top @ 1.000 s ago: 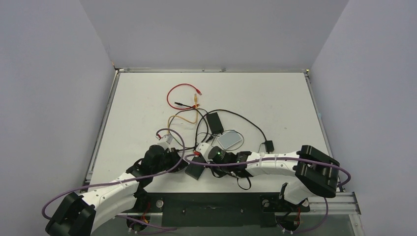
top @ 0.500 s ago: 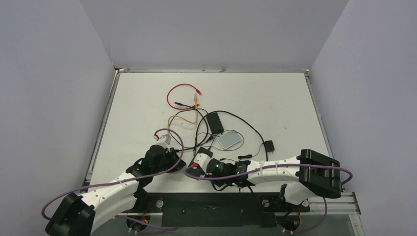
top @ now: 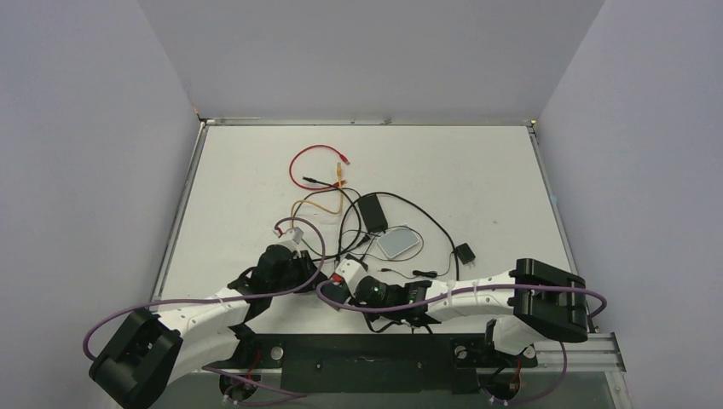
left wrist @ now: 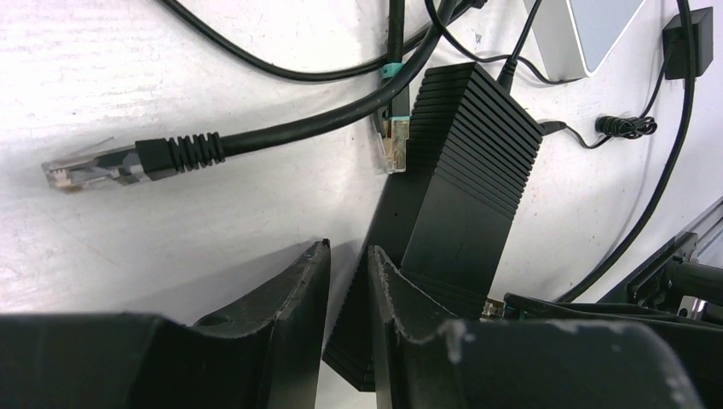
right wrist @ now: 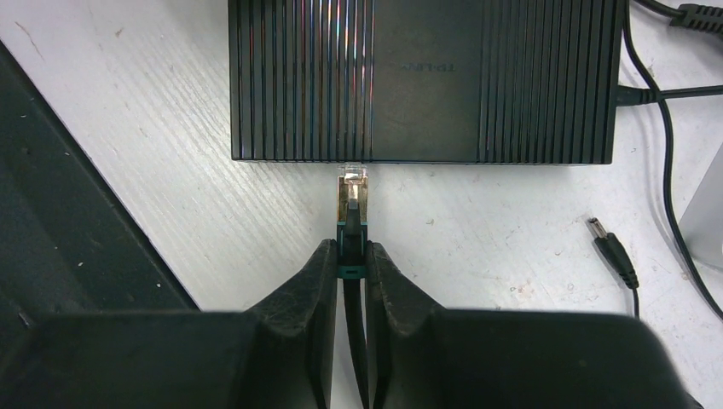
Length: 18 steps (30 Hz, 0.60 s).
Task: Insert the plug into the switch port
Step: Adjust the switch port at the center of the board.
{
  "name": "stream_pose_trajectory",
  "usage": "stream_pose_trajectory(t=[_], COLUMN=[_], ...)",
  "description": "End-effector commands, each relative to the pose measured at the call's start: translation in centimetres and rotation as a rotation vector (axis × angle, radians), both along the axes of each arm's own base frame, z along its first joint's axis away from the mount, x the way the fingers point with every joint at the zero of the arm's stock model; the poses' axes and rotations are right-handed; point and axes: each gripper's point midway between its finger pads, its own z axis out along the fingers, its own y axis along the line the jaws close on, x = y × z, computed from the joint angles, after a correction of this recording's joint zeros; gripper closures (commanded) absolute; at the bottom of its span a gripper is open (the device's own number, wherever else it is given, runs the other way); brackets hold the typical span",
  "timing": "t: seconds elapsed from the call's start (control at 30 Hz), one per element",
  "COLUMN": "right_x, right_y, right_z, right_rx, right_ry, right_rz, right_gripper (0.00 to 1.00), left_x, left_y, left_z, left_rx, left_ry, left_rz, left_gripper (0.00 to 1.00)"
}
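Pinching the teal boot just behind the plug (right wrist: 353, 192), the right jaws point it straight at the near edge of the ribbed black switch (right wrist: 426, 77). Its nose is touching or just off that edge. I can't tell if it has entered, because the switch port is hidden under the edge in the right wrist view. Bare counter (right wrist: 213, 221) shows on both sides of the plug. A dark rail (right wrist: 60, 256) runs close on the left, and a loose barrel connector (right wrist: 612, 249) lies apart on the right. The left jaws are nearly pressed together with a thin slit and nothing in it. One finger (left wrist: 401, 298) sits right at the switch's corner, contact unclear, and a loose network plug (left wrist: 81, 170) lies on the counter beyond. From the top view both wrists crowd the near edge with the switch hidden beneath them. The adapter brick (top: 372, 211), grey pad (top: 399, 244) and cable tangle sit mid-counter, with white surface beyond and to the right. Against half a second ago, the left arm has stretched in toward the right wrist, which barely shifted. A second ago the switch showed plainly beside the right wrist.
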Motion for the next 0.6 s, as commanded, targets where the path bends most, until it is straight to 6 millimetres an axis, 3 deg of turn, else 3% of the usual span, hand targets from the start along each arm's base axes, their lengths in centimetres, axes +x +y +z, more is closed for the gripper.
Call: stream_pose_trajectory(t=[0.0,0.57], right_x=[0.6,-0.5], right_y=[1.3,2.0], right_z=[0.5,0.1], right_rx=[0.062,0.041], right_ry=[-0.025,-0.019], right_rz=[-0.045,-0.027], right_gripper=[1.00,1.00], left_x=[1.1,1.0], left_y=[-1.3,-1.3], left_z=[1.5,1.4], left_rx=[-0.031,-0.027], left_ry=[-0.052,-0.049], left_rz=[-0.041,-0.046], left_gripper=[0.78,0.76])
